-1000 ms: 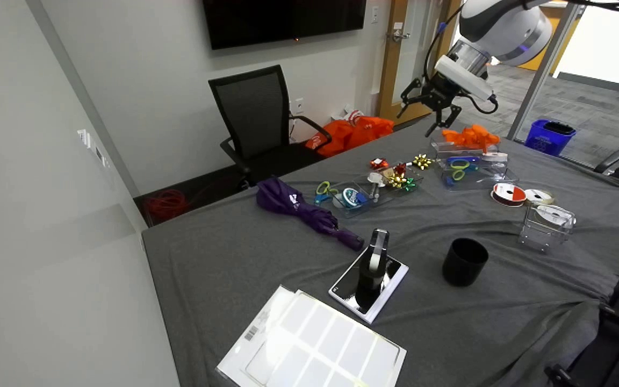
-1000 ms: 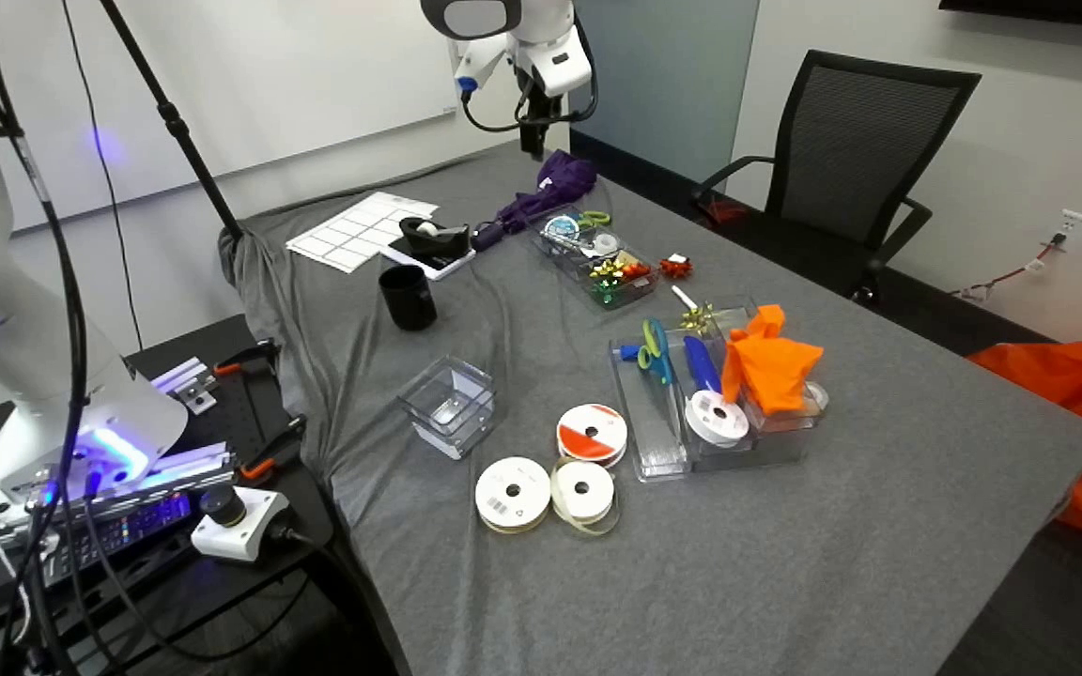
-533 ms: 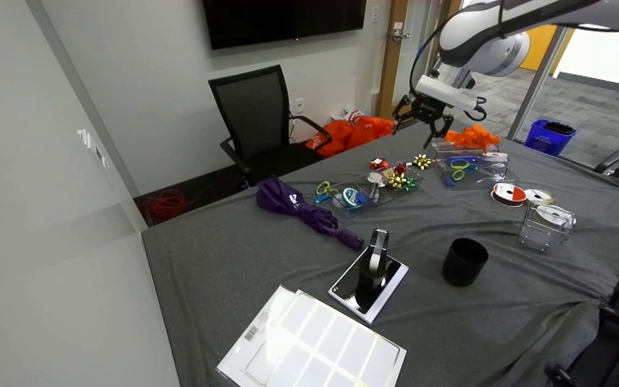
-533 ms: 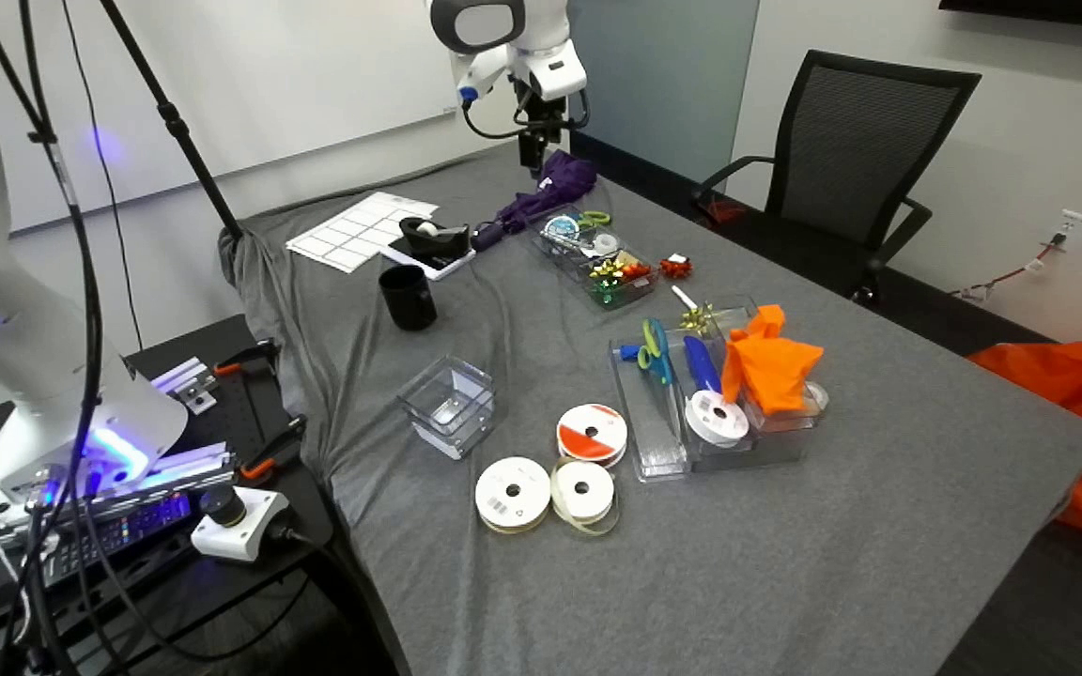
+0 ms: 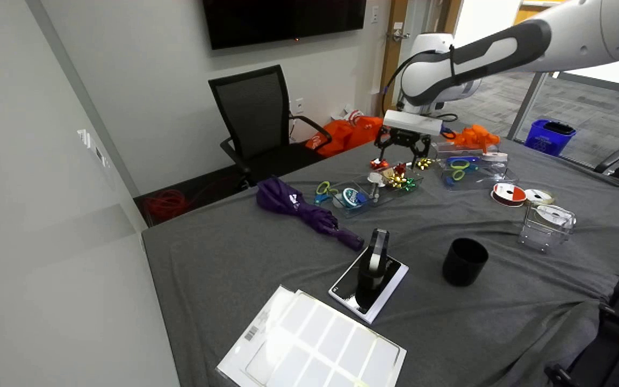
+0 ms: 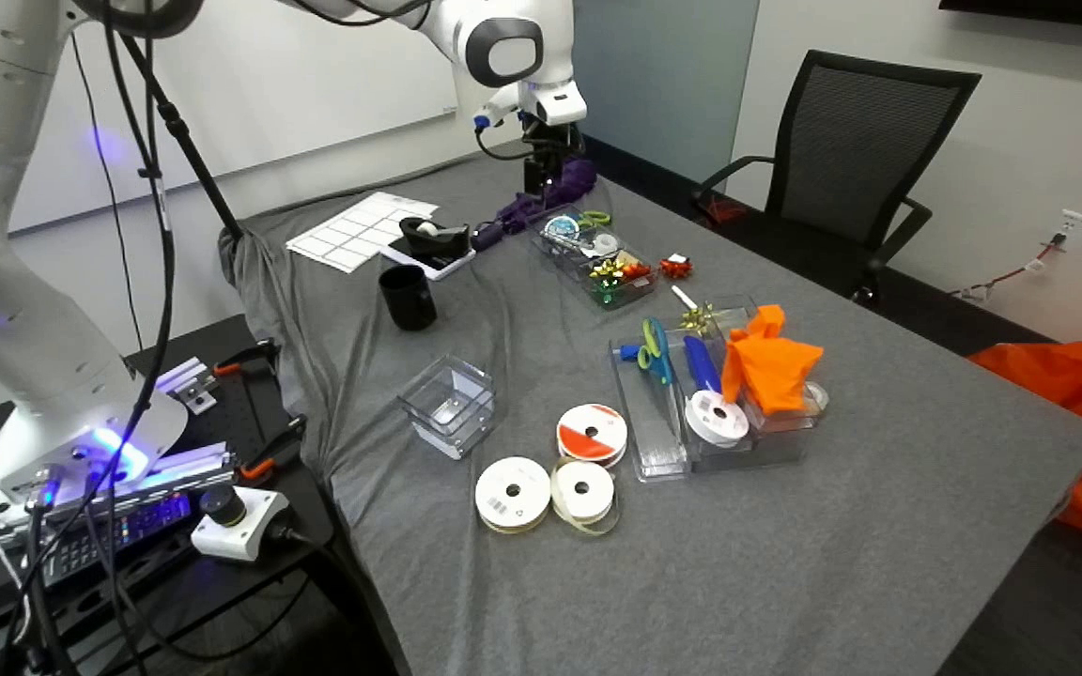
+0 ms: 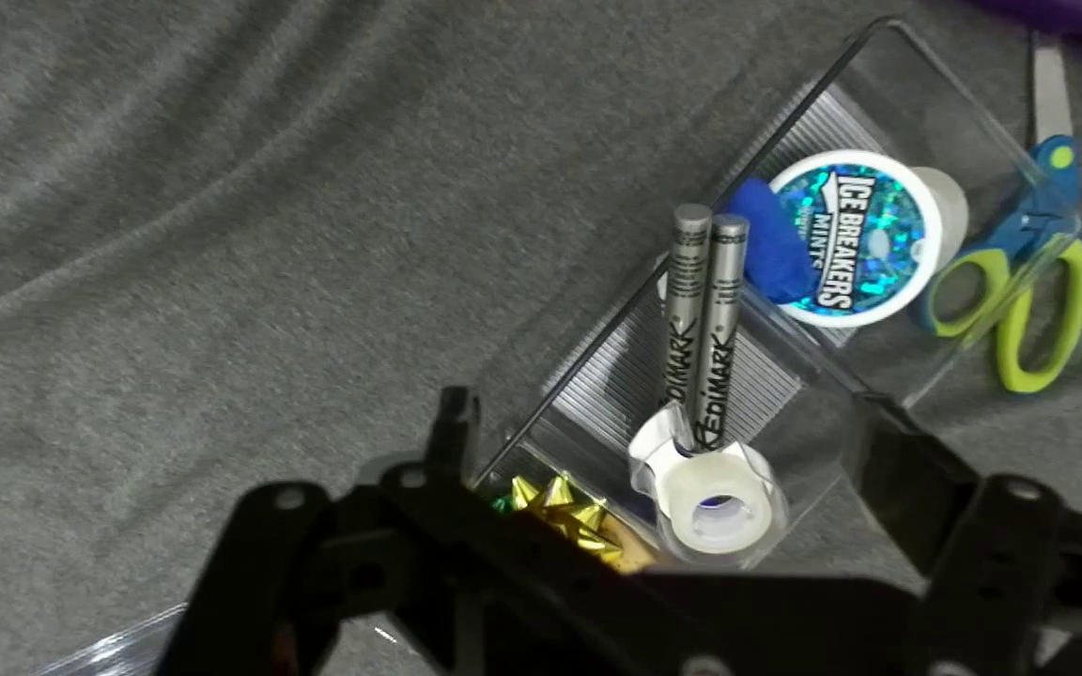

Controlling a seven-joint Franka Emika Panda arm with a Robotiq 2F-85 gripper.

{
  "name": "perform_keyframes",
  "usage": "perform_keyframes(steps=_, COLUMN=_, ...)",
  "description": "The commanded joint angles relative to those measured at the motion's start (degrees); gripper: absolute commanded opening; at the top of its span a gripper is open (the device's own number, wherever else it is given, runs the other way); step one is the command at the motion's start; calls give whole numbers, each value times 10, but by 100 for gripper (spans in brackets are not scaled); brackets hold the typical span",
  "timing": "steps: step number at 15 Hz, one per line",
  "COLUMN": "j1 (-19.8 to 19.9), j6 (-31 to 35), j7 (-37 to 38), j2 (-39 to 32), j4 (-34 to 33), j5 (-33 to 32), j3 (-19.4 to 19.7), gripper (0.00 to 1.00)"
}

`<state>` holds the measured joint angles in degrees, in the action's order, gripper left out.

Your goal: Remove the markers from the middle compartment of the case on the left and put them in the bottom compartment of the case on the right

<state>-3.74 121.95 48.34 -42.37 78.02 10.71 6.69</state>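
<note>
Two silver markers [image 7: 705,319] lie side by side in the middle compartment of the clear left case [image 7: 762,385], their caps leaning on its rim. A tape roll in a clear dispenser [image 7: 719,502] covers their lower ends. The left case also shows in an exterior view [image 6: 588,282]. My gripper [image 7: 682,441] is open and empty, its fingers spread above the left case. It also shows in both exterior views [image 5: 398,159] [image 6: 543,183]. The clear right case [image 6: 661,457] has a long low compartment holding scissors [image 6: 656,350].
A mint tin [image 7: 860,239] and a blue item [image 7: 771,242] fill one end compartment; bows [image 7: 569,512] fill the other. Scissors [image 7: 1020,268] lie beside the case. A purple umbrella [image 5: 309,212], ribbon spools [image 6: 513,493], a small clear box [image 6: 447,408] and a black cup [image 6: 408,297] stand nearby.
My gripper has moved down and away from the right case, toward the left case. The gripper has stayed open. The objects on the table have not moved.
</note>
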Motion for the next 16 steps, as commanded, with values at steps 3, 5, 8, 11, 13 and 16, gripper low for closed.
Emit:
perform_keyframes(steps=3, j1=-10, j6=-80, j7=58, j2=-115, j4=-154, j5=-53, j3=4, gripper=100)
perform_keyframes(steps=5, j1=-9, j6=-88, j7=63, j2=-141, j4=-187, j5=-62, j3=2, gripper=100)
perform_keyframes(steps=8, j1=-6, j6=-82, j7=60, j2=-175, j4=-221, j5=-71, j3=2, gripper=100)
perform_keyframes(steps=11, j1=-3, j6=-71, j7=48, j2=-198, j4=-240, j5=-74, j3=-1, gripper=100)
perform_keyframes(steps=13, j1=0, j6=-74, j7=45, j2=-208, j4=-247, j5=-69, j3=-6, gripper=100)
perform_keyframes(steps=16, j1=0, j6=-68, j7=47, j2=-218, j4=-252, j5=-64, j3=-10, gripper=100)
